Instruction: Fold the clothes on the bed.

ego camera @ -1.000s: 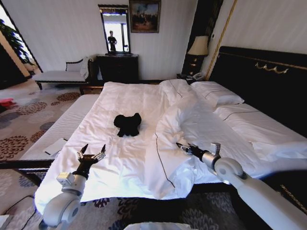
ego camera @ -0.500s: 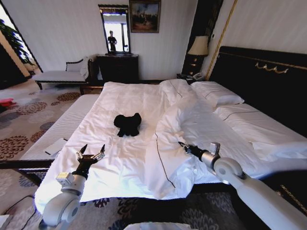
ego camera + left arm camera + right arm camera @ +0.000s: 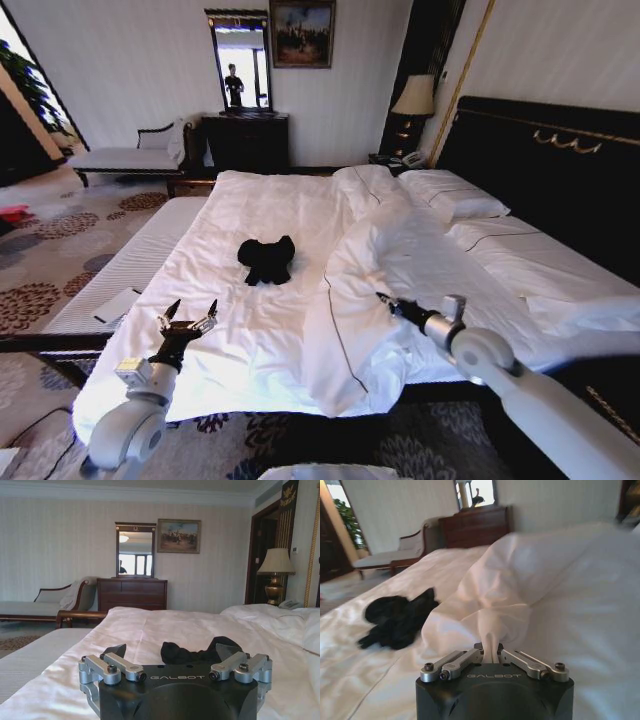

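Right gripper (image 3: pixel 491 652) — fingers drawn together on a pinched fold of the white duvet (image 3: pixel 400 250), which rises from the fingertips into a bunched ridge; the fingertips themselves are buried in the cloth and hard to make out. In the head view the right gripper (image 3: pixel 383 298) sits at the near edge of that raised fold, on the right half of the bed (image 3: pixel 590 190).

Left gripper (image 3: pixel 190 322) — fingers spread wide, holding nothing, poised over the duvet near the foot of the bed on the left side.

T-shirt (image 3: pixel 266 259) — black, crumpled in a heap on the duvet mid-bed, well apart from both grippers. Lettering not visible; its shape is lost in the folds. From the left wrist the T-shirt (image 3: pixel 192 653) is partly cut off by the gripper body.
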Robot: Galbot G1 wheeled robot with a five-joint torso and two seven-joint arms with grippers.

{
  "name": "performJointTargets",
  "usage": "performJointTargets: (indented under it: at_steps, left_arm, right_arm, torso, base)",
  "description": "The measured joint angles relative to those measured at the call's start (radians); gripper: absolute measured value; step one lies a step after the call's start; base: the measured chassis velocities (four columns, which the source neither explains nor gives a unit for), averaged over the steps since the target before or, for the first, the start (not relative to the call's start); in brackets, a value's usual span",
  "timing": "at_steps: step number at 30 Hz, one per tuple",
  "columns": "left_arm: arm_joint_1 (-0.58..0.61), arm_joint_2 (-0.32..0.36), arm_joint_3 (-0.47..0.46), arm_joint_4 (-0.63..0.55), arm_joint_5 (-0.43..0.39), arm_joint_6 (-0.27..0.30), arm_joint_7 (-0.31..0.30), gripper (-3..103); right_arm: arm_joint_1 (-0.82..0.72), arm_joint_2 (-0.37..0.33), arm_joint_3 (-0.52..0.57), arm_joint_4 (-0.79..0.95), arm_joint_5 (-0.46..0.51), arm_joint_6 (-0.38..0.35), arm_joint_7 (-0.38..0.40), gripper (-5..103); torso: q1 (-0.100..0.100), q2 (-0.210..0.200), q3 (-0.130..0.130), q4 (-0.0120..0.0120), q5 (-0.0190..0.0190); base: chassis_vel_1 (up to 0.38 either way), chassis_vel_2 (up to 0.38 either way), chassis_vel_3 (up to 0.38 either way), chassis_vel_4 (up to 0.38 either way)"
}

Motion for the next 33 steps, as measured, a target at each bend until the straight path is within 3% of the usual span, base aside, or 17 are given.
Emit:
performJointTargets:
  at_steps: [7,17,33]
  left_arm:
    - [-0.021,0.000,0.001,0.007,-0.018,0.000,-0.004,100]
    - [-0.037,0.002,0.001,0.018,-0.041,-0.001,-0.008,100]
    - [-0.057,0.004,-0.010,0.040,-0.070,0.000,-0.017,100]
  right_arm:
    - [-0.161,-0.018,0.217,0.089,-0.029,-0.004,0.011,1]
    - [-0.517,0.107,0.553,0.191,-0.155,-0.002,0.026,1]
    - [-0.595,0.260,0.778,0.107,-0.234,0.052,0.016,1]
  torso:
    - [0.000,0.000,0.000,-0.0001,-0.0001]
    - [0.000,0.000,0.000,-0.0006,0.0000]
    - [0.000,0.000,0.000,-0.0003,0.0000]
  base:
    - [0.000,0.000,0.000,0.000]
    - [0.000,0.000,0.000,0.000]
    - [0.000,0.000,0.000,0.000]
